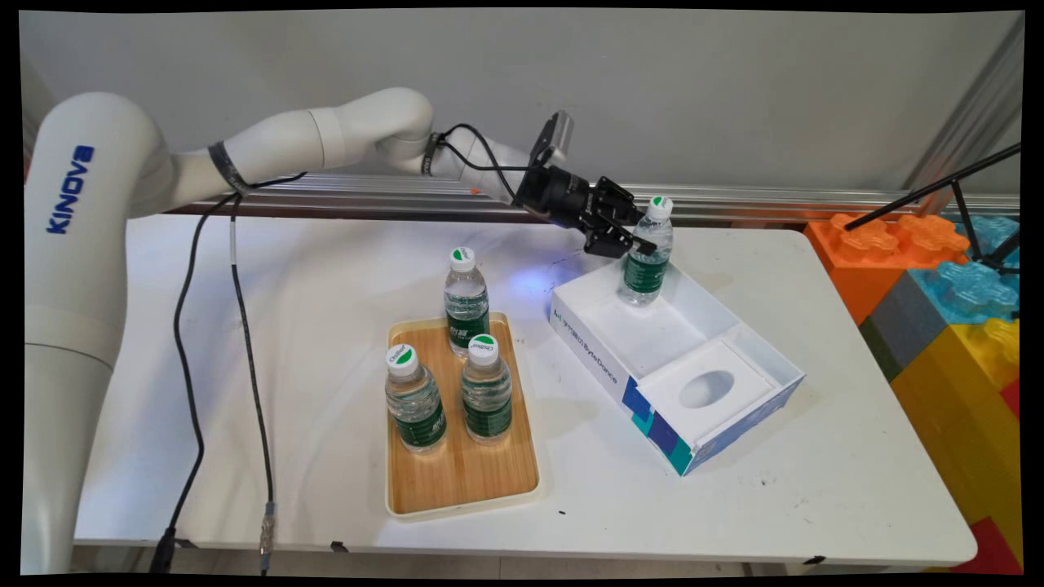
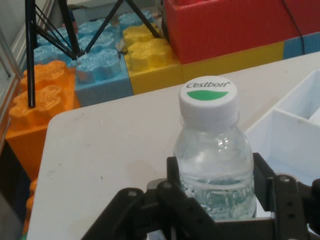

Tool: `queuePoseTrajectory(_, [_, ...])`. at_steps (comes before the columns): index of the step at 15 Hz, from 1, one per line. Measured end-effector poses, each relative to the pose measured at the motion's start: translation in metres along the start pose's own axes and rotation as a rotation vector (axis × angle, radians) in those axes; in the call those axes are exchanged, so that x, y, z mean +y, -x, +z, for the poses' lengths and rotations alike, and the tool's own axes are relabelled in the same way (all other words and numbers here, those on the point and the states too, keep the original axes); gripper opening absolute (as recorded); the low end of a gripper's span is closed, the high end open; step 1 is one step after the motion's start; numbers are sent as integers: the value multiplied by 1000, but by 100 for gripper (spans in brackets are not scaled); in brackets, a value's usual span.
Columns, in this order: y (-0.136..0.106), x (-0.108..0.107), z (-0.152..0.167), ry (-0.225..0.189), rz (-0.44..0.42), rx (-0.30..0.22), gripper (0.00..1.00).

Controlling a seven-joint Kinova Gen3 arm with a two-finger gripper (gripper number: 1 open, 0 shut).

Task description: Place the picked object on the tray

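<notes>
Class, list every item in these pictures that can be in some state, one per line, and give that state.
Gripper: fingers either side of the boxed bottle; gripping it.
Bottle in the box: upright, capped, in the far compartment.
Box: open, no lid on it.
Three bottles on the tray: upright, capped.
Tray: flat on the table, near end bare.

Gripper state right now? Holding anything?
Gripper: fingers on both sides of a water bottle standing in the white box; they grip it.
</notes>
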Motion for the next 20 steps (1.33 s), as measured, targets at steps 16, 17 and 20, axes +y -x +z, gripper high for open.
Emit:
queuePoseTrajectory(16, [-69, 32, -71, -91, -17, 103, 0])
queuePoseTrajectory(17, [-71, 32, -77, -108, -17, 104, 0])
queuePoseTrajectory(20, [-76, 33, -98, -172, -23, 101, 0])
